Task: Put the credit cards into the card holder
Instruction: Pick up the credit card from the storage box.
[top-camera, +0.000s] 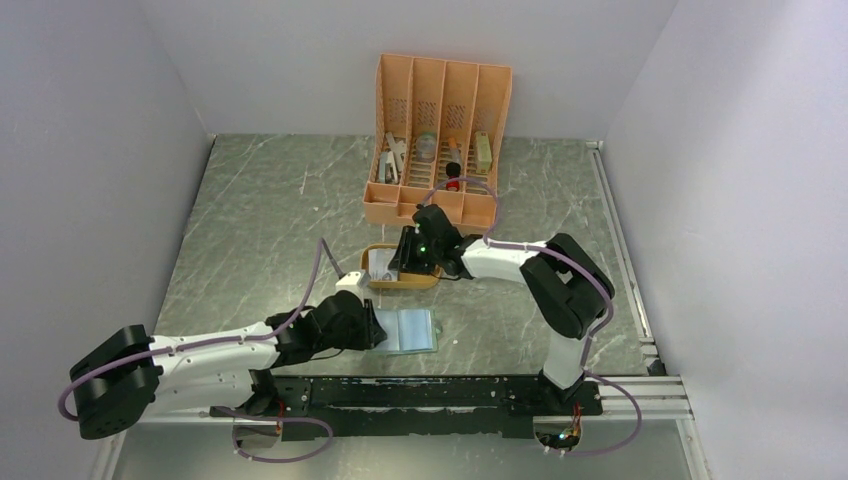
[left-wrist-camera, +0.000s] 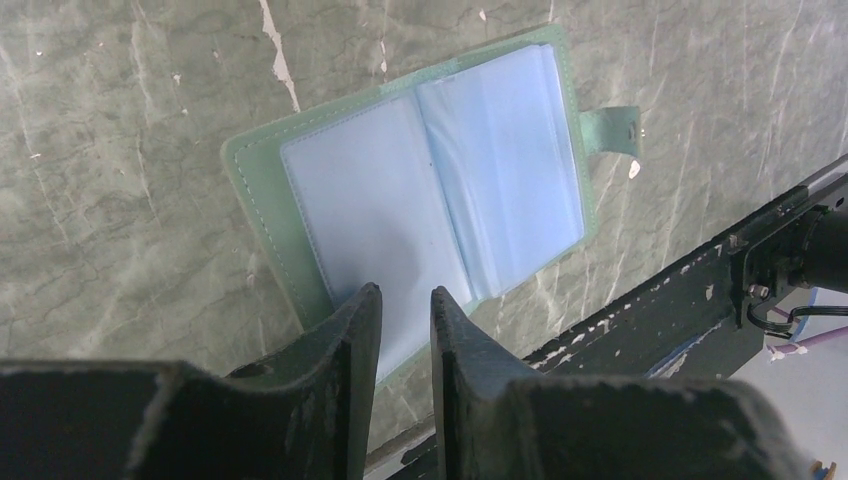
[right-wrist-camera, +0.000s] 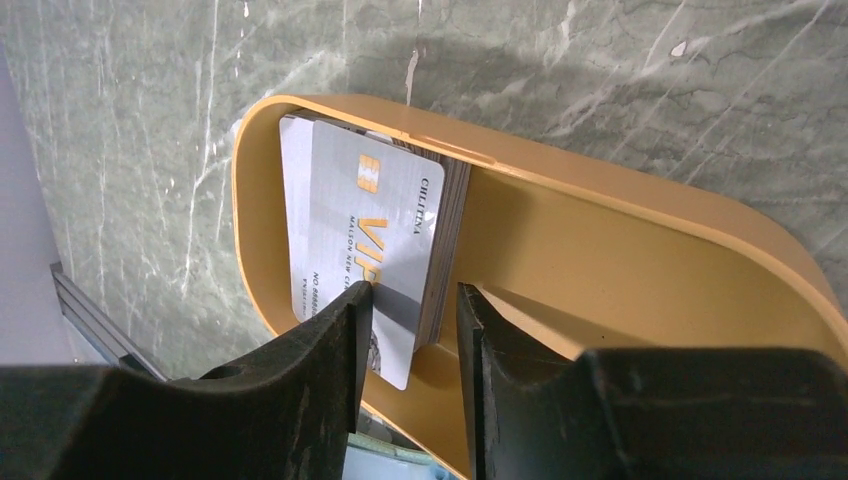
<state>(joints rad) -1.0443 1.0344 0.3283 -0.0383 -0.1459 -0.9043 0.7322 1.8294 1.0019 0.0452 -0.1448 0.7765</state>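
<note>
The card holder (top-camera: 412, 330) lies open near the front rail, green with clear pockets, and fills the left wrist view (left-wrist-camera: 430, 190). My left gripper (top-camera: 380, 328) (left-wrist-camera: 403, 300) hovers over its near edge, jaws a narrow gap apart with nothing between them. The credit cards (right-wrist-camera: 370, 220) form a stack at one end of the orange oval tray (right-wrist-camera: 620, 250) (top-camera: 425, 283). The top silver VIP card is skewed and overhangs the stack. My right gripper (top-camera: 405, 255) (right-wrist-camera: 412, 295) is open and straddles the stack's edge, with one fingertip (right-wrist-camera: 358, 295) touching the top card.
A tall orange slotted organizer (top-camera: 437, 140) with small items stands behind the tray. The black front rail (top-camera: 440, 392) (left-wrist-camera: 700, 290) runs just beside the card holder. Grey walls close in the table on the left, back and right.
</note>
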